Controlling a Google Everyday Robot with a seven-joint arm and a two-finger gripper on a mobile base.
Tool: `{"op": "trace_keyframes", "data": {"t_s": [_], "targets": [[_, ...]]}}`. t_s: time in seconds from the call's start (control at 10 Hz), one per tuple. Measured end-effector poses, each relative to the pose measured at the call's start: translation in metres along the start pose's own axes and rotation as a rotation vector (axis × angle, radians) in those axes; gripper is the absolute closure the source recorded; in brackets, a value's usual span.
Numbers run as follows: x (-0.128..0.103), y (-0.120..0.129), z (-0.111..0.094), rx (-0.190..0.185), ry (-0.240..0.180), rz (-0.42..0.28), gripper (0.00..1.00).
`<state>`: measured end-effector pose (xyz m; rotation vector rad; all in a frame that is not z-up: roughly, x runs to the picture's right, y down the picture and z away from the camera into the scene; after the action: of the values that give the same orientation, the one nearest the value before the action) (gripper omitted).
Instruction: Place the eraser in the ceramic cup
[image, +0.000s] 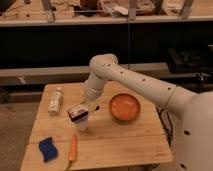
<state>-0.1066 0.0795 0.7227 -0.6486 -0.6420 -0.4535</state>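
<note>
Pale planked wood with visible grain, matt, on the table (125, 140) beneath the gripper (86, 106). Smooth, slightly glossy white plastic shell along the arm (135, 80) rising up and right from the gripper. Just below the gripper, dark eraser (77, 113) with a white and reddish paper-like label face, over a smooth, pale, matt ceramic cup (81, 123). To the right, glossy orange bowl (124, 107). To the left, smooth white plastic-looking bottle (55, 100). Lower left, matt blue spongy pad (48, 148); beside it, a smooth orange stick-shaped thing (73, 148).
</note>
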Motion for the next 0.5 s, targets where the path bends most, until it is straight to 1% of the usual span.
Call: {"op": "trace_keyframes", "data": {"t_s": [0.1, 0.3, 0.5], "targets": [[-0.007, -0.001, 0.007, -0.004, 0.010, -0.014, 0.57], [-0.012, 0.001, 0.015, -0.005, 0.026, -0.025, 0.36], [-0.015, -0.001, 0.019, -0.007, 0.038, -0.024, 0.21]]}}
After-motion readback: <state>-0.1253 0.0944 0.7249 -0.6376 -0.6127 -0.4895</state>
